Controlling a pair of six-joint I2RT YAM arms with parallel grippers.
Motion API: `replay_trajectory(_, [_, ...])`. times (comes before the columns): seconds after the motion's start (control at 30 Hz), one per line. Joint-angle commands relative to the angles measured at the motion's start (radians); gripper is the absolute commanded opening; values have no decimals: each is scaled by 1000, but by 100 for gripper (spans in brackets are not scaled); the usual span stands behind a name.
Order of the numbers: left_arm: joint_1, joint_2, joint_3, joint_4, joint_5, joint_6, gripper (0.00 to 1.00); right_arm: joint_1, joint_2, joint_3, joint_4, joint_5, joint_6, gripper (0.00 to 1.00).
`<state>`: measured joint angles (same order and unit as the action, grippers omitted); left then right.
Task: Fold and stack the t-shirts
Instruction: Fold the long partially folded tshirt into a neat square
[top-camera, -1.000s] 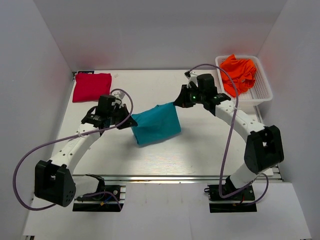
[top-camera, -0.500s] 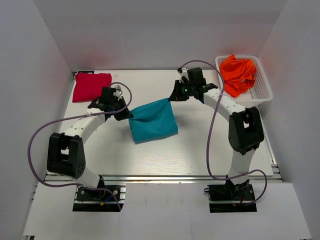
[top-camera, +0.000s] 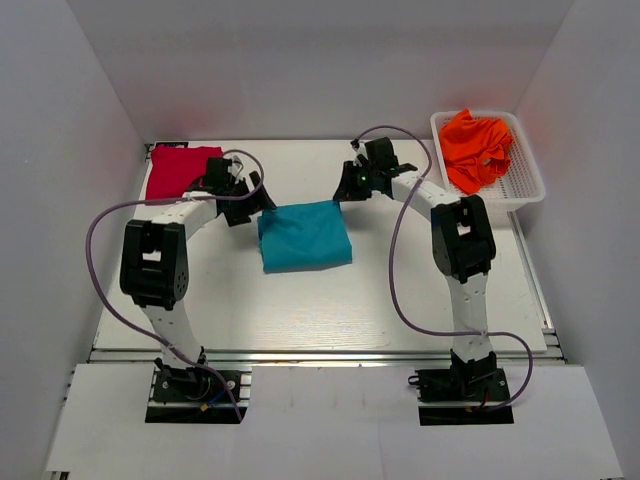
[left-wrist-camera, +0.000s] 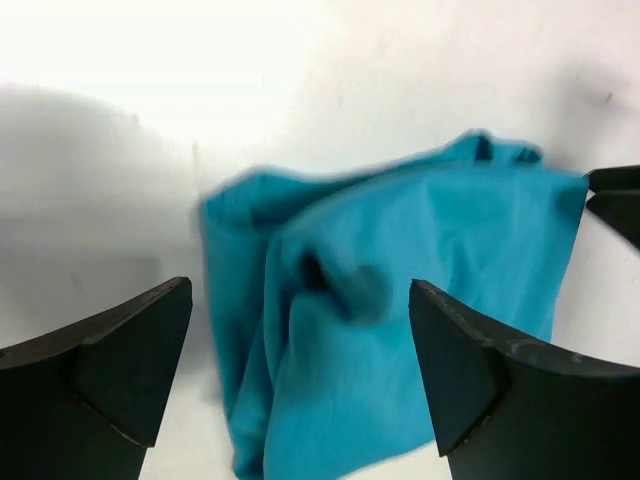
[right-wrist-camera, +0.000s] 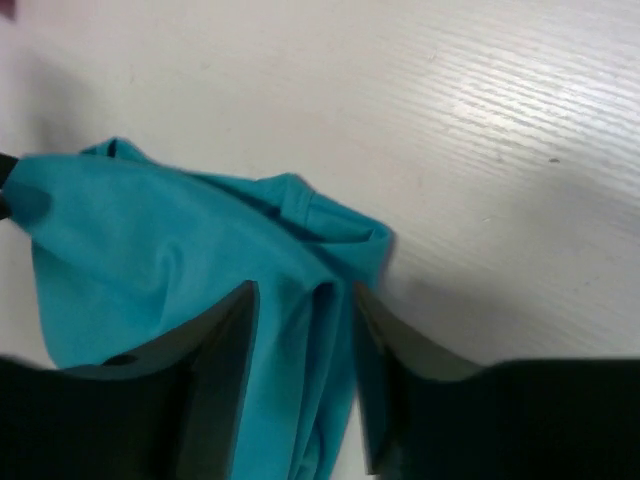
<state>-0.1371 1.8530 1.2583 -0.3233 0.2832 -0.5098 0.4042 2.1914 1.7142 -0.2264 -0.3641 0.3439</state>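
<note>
White surface (top-camera: 400, 290): teal tee (top-camera: 303, 236) lies mid-surface, folded to a rough rectangle w/ bunched far corners. Red tee (top-camera: 182, 172) folded back-left; orange tee (top-camera: 476, 140) crumpled in basket (top-camera: 528, 185), back-right. Left claw (left-wrist-camera: 300, 288) wide over its left corner, gripping nothing; right claw (right-wrist-camera: 303, 290) narrowly parted over the right corner. Imo: lift both straight up, no snagging, then flatten before stacking.

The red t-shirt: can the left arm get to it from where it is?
Probably yes. The left gripper is open and empty, right beside the red t-shirt in the far left corner. Nothing lies between them; the teal t-shirt is on its other side.
</note>
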Motion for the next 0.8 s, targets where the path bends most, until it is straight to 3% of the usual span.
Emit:
replay_trajectory(0.0, [16,5,137,12,42,36,100,-16,13,94,61,-2,7,53])
replay_trajectory(0.07, [16,-11,153,18,51,45,100,-12,-4,119,59,-30,-16,90])
replay_trajectory(0.3, [-9,-136,40,154,209,59,100,-4,-168,-56,120,-101,-8,90])
replay_trajectory(0.43, [-29,-140,-2,223,269,59,100,7,-295,-283,216,-190,15,90])
replay_trajectory(0.77, [-35,59,-10,265,294,37,100,51,-188,-335,308,-316,69,90])
